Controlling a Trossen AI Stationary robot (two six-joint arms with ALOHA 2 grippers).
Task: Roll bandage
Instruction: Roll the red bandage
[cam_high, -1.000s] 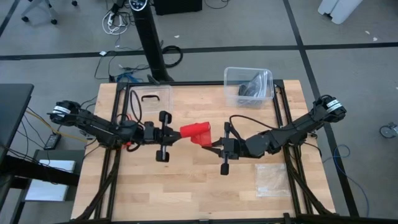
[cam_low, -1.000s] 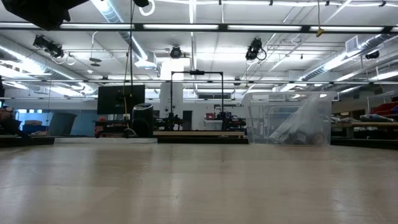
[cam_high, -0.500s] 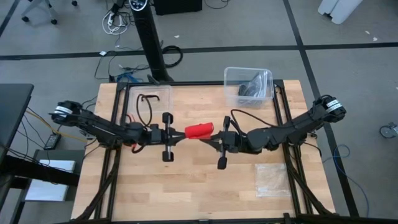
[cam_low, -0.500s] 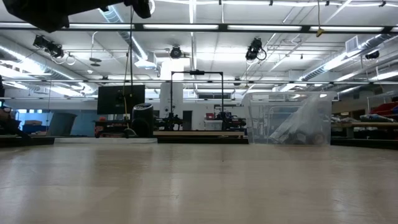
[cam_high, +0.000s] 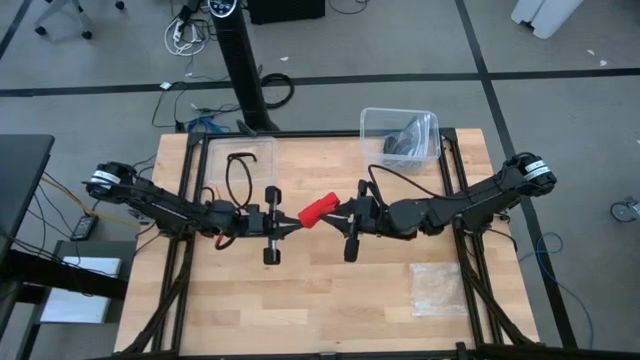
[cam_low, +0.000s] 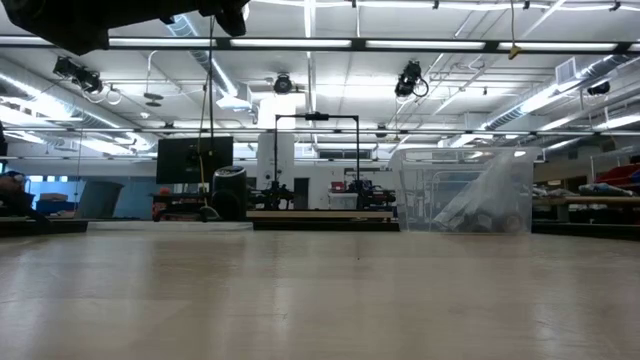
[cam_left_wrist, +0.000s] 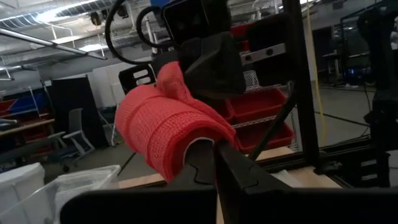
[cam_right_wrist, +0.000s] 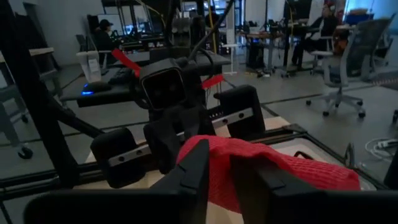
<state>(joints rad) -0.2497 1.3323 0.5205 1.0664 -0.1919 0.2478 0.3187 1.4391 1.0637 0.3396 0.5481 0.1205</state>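
The bandage (cam_high: 317, 210), a stubby red roll, hangs in the air above the table (cam_high: 300, 300) centre, between the two arms. The left gripper (cam_high: 291, 222) is clamped shut on its near end. The right gripper (cam_high: 336, 216) sits at the other end, fingers (cam_right_wrist: 198, 163) slightly parted around the fabric; whether it grips I cannot tell. To roll well, the left should probably hold firm while the right re-grips snugly, keeping the layers tight.

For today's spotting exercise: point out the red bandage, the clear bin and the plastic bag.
bandage (cam_high: 318, 210), high view, middle of roll
clear bin (cam_high: 428, 122), high view, right rim
plastic bag (cam_high: 438, 290), high view, centre
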